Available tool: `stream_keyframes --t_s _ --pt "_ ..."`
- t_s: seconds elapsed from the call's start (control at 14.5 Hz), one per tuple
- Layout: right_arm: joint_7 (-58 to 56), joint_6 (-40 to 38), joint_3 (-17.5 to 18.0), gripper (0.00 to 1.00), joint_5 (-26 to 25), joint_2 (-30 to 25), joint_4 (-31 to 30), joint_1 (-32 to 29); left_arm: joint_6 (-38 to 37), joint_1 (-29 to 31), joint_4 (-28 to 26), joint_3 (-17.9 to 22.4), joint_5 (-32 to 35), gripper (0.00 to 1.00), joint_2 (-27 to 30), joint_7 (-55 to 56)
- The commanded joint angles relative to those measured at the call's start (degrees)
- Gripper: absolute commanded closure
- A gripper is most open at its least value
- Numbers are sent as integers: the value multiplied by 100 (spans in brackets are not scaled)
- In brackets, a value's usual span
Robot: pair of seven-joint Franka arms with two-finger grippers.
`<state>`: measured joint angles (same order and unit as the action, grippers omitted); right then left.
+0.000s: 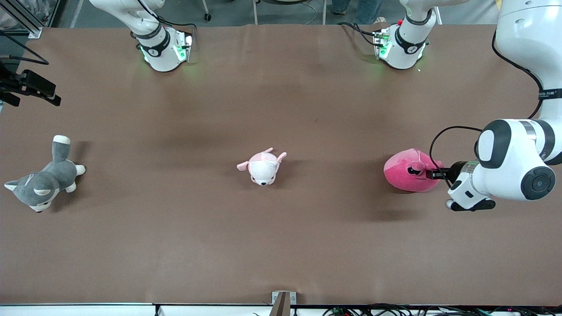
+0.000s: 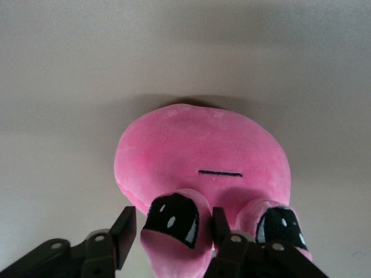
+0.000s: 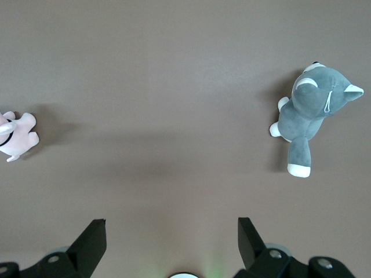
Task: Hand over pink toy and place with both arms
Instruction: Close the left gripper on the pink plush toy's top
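The hot-pink toy [image 1: 401, 175] lies on the brown table toward the left arm's end. My left gripper [image 1: 417, 170] is down at the toy, reaching in from the table's end. In the left wrist view its jaws [image 2: 173, 229] are open and straddle one of the toy's [image 2: 197, 150] nubs with a dark eye patch. One finger [image 2: 222, 227] touches the nub and the other [image 2: 124, 230] stands a small gap off it. My right gripper [image 3: 172, 237] is at the left edge of the front view. It hangs open and empty high over the table near the right arm's base.
A small white and pale-pink plush animal [image 1: 263, 167] lies at the table's middle and also shows in the right wrist view [image 3: 14, 136]. A grey and white plush dog [image 1: 44, 180] lies toward the right arm's end and shows there too [image 3: 310, 116]. My black right gripper juts in there.
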<state>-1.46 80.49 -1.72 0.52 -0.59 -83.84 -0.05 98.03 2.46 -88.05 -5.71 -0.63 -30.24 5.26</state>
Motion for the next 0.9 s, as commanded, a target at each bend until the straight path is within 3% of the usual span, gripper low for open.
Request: stream_keyframes --t_s 0.0,0.28,0.62,0.83 --pt "-3 29 31 0 45 -161 -159 -74 23 9 -55 -18 107 70 71 28" --pt "6 29 31 0 45 -152 -133 -74 14 0 -46 -27 81 99 114 19" --pt "-3 64 31 0 -25 -117 -63 -92 -47 -70 68 -89 54 100 544 10" --pt "-3 116 31 0 -34 49 -63 -136 -441 -70 374 -378 46 100 799 167"
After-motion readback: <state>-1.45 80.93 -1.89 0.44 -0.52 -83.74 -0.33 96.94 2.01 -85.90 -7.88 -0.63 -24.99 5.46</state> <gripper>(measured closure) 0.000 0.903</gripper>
